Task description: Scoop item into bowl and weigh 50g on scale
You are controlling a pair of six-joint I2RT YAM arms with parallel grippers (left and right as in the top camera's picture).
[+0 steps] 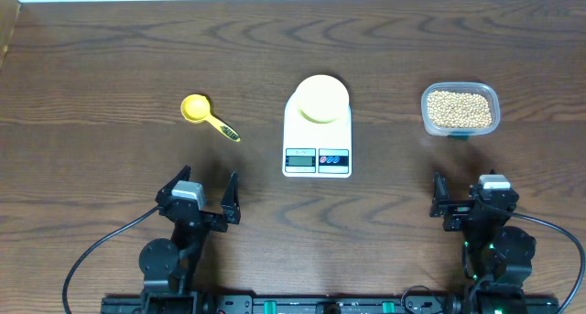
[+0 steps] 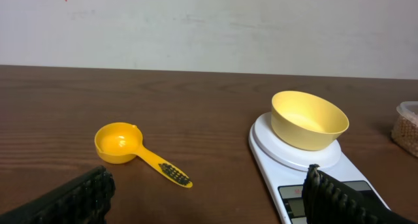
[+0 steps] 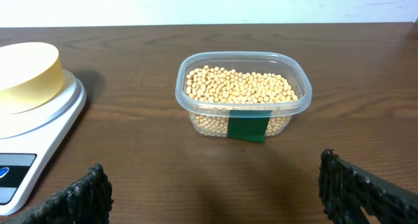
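Note:
The tan beans (image 1: 460,109) fill a clear plastic tub (image 1: 461,130) at the right; they also show in the right wrist view (image 3: 238,85). The pale-yellow bowl (image 1: 320,98) stands empty on the white scale (image 1: 317,155) at the centre, also in the left wrist view (image 2: 308,119). A bright yellow scoop (image 1: 199,110) lies empty on the table to the left (image 2: 121,142). My left gripper (image 1: 203,191) is open and empty, near the front edge, below the scoop. My right gripper (image 1: 462,202) is open and empty, in front of the tub.
The dark wooden table (image 1: 110,67) runs to a white wall at the back. The tub carries a green label (image 3: 248,127) on its near side. Cables trail from both grippers to the front edge.

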